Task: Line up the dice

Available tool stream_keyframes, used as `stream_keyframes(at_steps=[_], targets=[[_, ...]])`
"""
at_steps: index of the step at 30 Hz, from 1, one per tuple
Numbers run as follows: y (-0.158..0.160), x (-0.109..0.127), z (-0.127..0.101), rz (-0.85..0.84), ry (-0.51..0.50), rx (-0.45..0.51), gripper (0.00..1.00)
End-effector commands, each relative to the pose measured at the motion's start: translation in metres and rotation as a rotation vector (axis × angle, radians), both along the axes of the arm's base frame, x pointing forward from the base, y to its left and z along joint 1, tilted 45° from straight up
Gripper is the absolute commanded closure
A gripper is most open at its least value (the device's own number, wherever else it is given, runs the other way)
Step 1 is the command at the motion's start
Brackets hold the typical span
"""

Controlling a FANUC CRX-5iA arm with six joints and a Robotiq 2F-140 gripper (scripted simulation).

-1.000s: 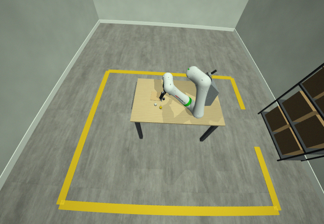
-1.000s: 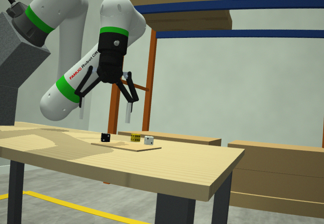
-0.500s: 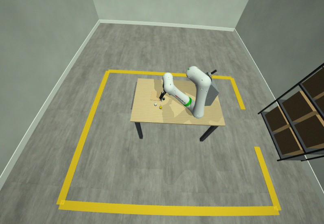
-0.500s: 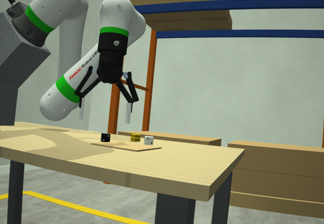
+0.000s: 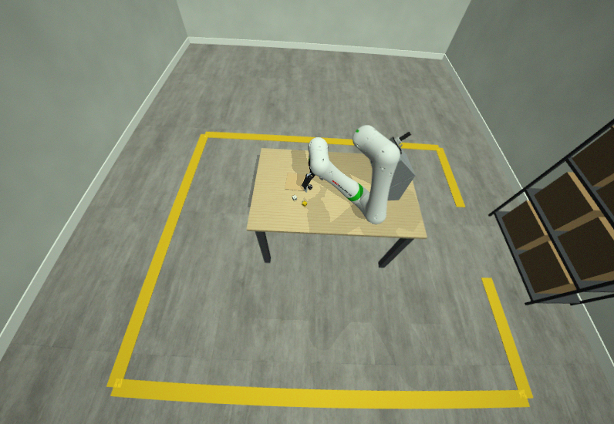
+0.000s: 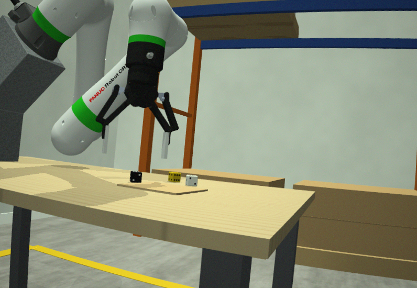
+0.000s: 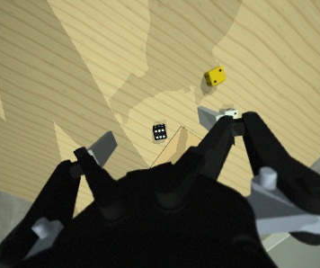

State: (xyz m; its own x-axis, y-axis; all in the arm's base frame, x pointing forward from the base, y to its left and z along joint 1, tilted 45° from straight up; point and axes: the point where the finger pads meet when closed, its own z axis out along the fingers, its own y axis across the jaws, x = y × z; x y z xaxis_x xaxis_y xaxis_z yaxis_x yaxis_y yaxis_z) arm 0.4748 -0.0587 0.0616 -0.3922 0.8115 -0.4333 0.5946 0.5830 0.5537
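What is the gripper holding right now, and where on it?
Nothing. The gripper is fully open, above the table; the black die, yellow die and white die lie below, untouched.

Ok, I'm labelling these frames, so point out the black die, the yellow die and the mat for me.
black die [image 7: 159, 131], wrist view, on its top face.
yellow die [image 7: 216, 75], wrist view, on its top face.
mat [image 6: 175, 189], exterior view, on its bare near corner.

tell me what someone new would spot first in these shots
The white arm with green bands bends over the wooden table, its black hand spread wide open and empty above the dice. Below it sit three small dice: a black die, a yellow die and a white die, near a thin tan mat. On the floor, yellow tape frames the table.
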Motion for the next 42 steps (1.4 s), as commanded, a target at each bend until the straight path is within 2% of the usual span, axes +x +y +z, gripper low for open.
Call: stream_keyframes(at_steps=[1, 9, 16, 25, 30, 42], targets=[[0.0, 0.0, 0.0, 0.0, 0.0, 0.0, 0.0], [0.002, 0.002, 0.002, 0.0, 0.0, 0.0, 0.0], [0.015, 0.016, 0.015, 0.0, 0.0, 0.0, 0.0], [0.059, 0.064, 0.06, 0.0, 0.0, 0.0, 0.0], [0.074, 0.081, 0.076, 0.0, 0.0, 0.0, 0.0], [0.077, 0.084, 0.079, 0.0, 0.0, 0.0, 0.0]])
